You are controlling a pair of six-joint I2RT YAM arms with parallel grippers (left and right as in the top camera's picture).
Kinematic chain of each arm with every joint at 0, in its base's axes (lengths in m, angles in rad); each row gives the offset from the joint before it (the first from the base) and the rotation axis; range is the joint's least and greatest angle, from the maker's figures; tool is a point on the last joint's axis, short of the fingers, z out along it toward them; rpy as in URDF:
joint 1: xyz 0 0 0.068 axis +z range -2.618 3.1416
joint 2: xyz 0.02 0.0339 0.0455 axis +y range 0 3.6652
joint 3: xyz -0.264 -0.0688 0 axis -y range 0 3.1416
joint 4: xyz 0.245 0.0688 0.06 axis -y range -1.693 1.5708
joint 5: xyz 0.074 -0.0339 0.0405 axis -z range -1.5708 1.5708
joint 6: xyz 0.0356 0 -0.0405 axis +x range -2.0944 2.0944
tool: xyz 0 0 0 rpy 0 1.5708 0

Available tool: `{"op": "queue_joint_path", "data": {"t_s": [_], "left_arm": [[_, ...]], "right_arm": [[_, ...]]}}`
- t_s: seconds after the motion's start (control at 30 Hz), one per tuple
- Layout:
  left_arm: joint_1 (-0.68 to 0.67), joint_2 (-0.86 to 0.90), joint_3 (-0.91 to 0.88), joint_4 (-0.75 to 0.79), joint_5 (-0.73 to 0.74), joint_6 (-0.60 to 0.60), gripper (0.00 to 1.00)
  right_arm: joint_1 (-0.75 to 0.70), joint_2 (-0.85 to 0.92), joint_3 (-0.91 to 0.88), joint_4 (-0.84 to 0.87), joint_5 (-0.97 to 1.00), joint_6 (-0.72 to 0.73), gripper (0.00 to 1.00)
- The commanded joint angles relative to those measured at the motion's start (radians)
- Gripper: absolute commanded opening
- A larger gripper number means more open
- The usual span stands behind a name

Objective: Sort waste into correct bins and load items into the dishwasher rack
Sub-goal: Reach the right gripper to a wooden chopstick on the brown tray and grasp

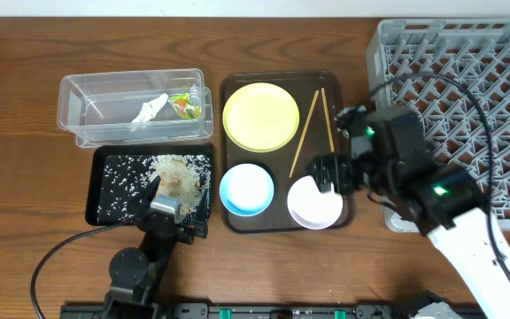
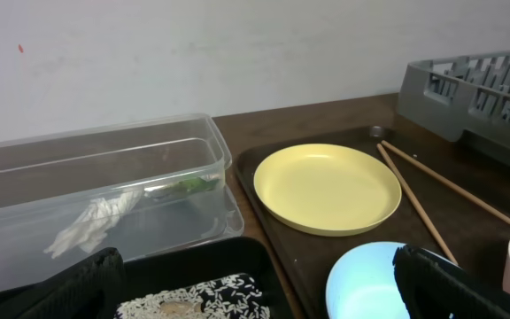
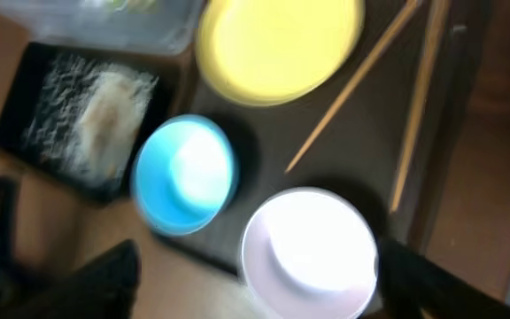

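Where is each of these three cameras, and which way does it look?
Overhead: above the table, facing straight down; both arms show.
Left wrist: low over the black tray, facing the wall; dark claw fingers frame the bottom.
Right wrist: above the white bowl, angled down, blurred; dark fingers at the lower corners.
All three share the yellow plate.

Far left sits the tub [image 1: 131,108], with the paper scrap [image 1: 150,110] and wrapper [image 1: 185,104] inside, wrapper to the right. Just near of it lies the black tray [image 1: 104,190], grains [image 1: 122,182] spread in it. Right of both is the serving tray [image 1: 230,89]: plate [image 1: 261,116] far, chopsticks [image 1: 315,124] to its right, two bowls near, blue bowl [image 1: 247,190] left of the white bowl [image 1: 314,203]. The rack [image 1: 467,80] fills the far right.
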Motion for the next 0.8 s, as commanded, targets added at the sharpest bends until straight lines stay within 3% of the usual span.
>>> {"op": "queue_joint_path", "data": {"t_s": [0.0,0.03,0.07,0.23,0.5,0.77], "left_arm": [[0.006,-0.008,-0.021,-0.025,0.018,0.006,0.99],[0.006,-0.008,-0.021,-0.025,0.018,0.006,0.99],[0.006,-0.008,-0.021,-0.025,0.018,0.006,0.99],[0.006,-0.008,-0.021,-0.025,0.018,0.006,0.99],[0.006,-0.008,-0.021,-0.025,0.018,0.006,0.99],[0.006,-0.008,-0.021,-0.025,0.018,0.006,0.99]], "right_arm": [[0.005,0.080,0.001,0.042,0.234,0.098,0.69],[0.003,0.110,0.001,0.055,0.280,0.106,0.59],[0.000,0.147,0.001,0.070,0.330,0.117,0.56],[-0.009,0.315,0.001,0.199,0.380,0.072,0.57],[-0.018,0.574,0.001,0.337,0.490,0.056,0.48],[-0.041,0.716,0.001,0.390,0.416,0.045,0.30]]}}
